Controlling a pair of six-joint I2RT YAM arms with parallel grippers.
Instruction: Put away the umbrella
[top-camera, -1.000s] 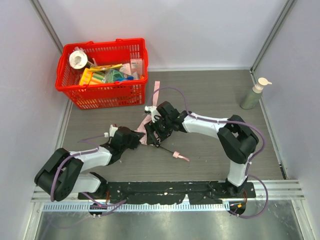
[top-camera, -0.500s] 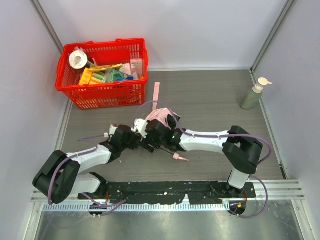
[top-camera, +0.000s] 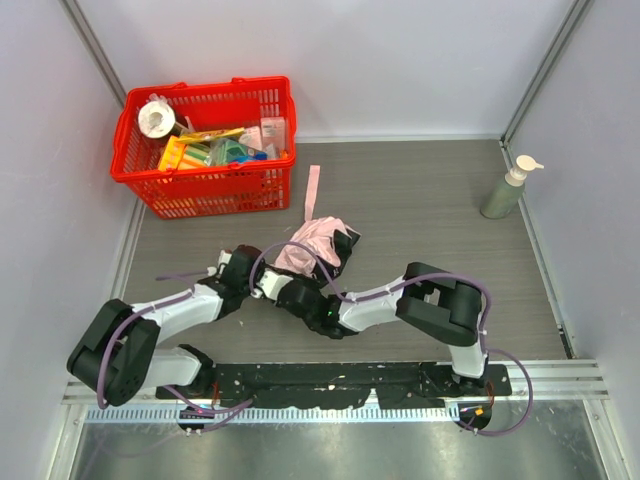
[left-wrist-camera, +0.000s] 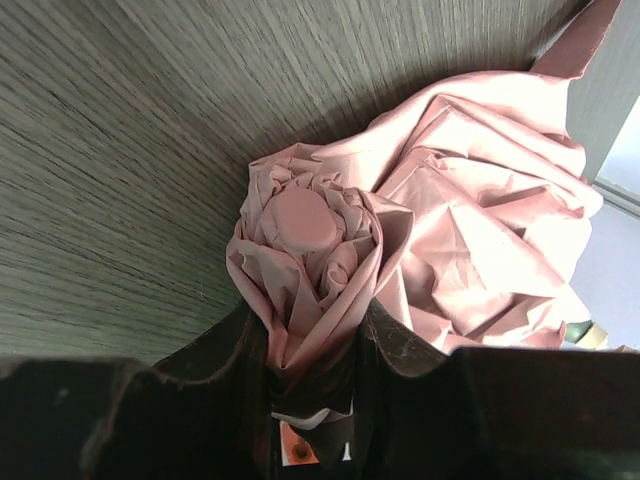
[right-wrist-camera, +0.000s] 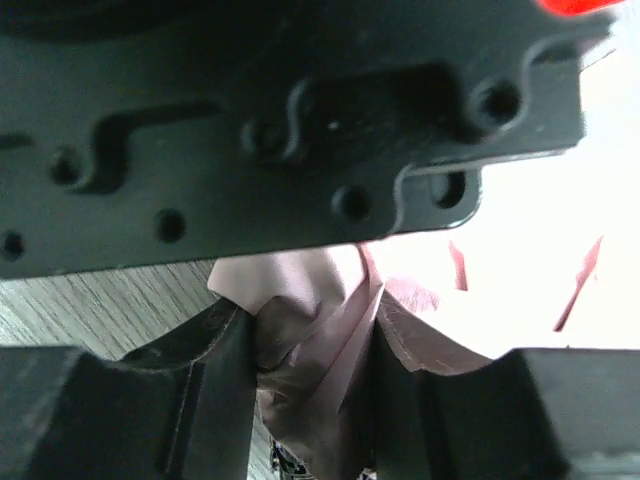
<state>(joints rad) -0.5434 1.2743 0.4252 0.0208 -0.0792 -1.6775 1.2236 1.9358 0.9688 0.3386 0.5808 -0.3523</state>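
Observation:
The umbrella (top-camera: 313, 243) is a crumpled bundle of pale pink fabric on the table's middle, and its strap (top-camera: 312, 188) trails toward the basket. My left gripper (top-camera: 252, 272) is shut on the twisted fabric just below the round pink tip (left-wrist-camera: 305, 220); in the left wrist view the left gripper (left-wrist-camera: 310, 325) pinches it from both sides. My right gripper (top-camera: 290, 290) lies right beside the left one. In the right wrist view the right gripper (right-wrist-camera: 310, 335) has pink fabric (right-wrist-camera: 320, 350) filling its gap. Shaft and handle are hidden.
A red basket (top-camera: 200, 95) full of packages stands at the back left. A pump bottle (top-camera: 508, 188) is at the right wall. The left gripper's black body (right-wrist-camera: 280, 130) fills the top of the right wrist view. The right arm's elbow (top-camera: 440, 300) is folded low.
My right arm has swung down and left until its gripper meets the left one, and its jaws have narrowed onto the fabric. The shaft and handle are now covered. The left gripper kept its hold.

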